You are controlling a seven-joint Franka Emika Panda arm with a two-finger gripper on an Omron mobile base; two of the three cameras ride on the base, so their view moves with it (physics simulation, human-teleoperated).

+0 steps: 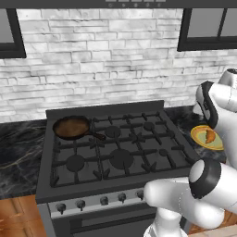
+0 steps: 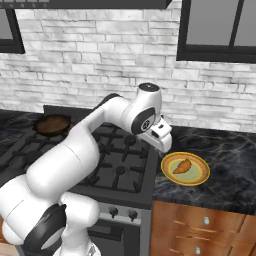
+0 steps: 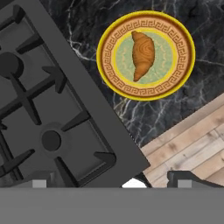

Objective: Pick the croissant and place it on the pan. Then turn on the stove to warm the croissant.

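Observation:
The croissant (image 3: 143,54) (image 2: 181,166) (image 1: 210,135) lies on a yellow plate (image 3: 102,65) (image 2: 201,177) with a greenish centre, on the counter right of the stove (image 1: 115,152) (image 2: 120,155). The pan (image 1: 71,127) (image 2: 51,124) sits on the stove's back left burner with nothing in it, its handle pointing right. My gripper (image 2: 164,143) (image 3: 111,181) hangs open in the air over the stove's right edge, a little left of the plate and above it. Its fingertips (image 3: 183,179) stand wide apart with nothing between them. A row of knobs (image 1: 104,200) runs along the stove's front.
Black marble counter (image 2: 230,150) (image 1: 18,148) flanks the stove on both sides. Wooden drawers (image 2: 200,225) sit under the right counter. A white brick wall (image 1: 115,60) with dark-framed windows rises behind. My own arm hides part of the plate in the left base view.

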